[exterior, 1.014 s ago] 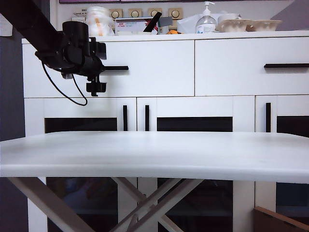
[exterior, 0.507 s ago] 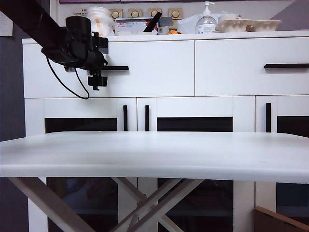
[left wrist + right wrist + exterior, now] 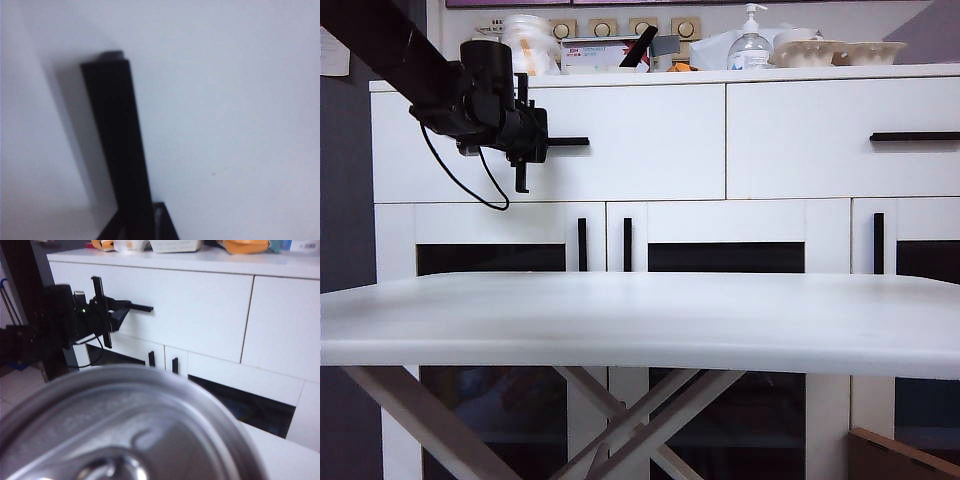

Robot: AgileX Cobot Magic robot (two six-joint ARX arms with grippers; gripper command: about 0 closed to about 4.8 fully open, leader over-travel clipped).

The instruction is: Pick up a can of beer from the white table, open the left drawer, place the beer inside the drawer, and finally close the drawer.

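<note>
— White drawer fronts fill the back of the exterior view. Where do we find the left gripper (image 3: pixel 530 150)?

— At upper left of that view, level against the left drawer (image 3: pixel 640 140), at the near end of its black bar handle (image 3: pixel 570 141). Our left wrist camera shows the handle (image 3: pixel 117 140) running straight down between the fingers (image 3: pixel 162 222), which sit tight against it: the claw is clamped on the bar. The drawer front looks flush with its neighbour.

— And the can of beer (image 3: pixel 125 430)?

— Its silver top fills the near part of the right wrist view, close under the lens, with the cabinet and the left gripper (image 3: pixel 112 310) beyond it.

— Does the right gripper hold it?

— We cannot tell. Its fingers appear in no frame.

— The white table (image 3: pixel 640 320)?

— It spans the lower half of the exterior view, in front of the cabinet.
</note>
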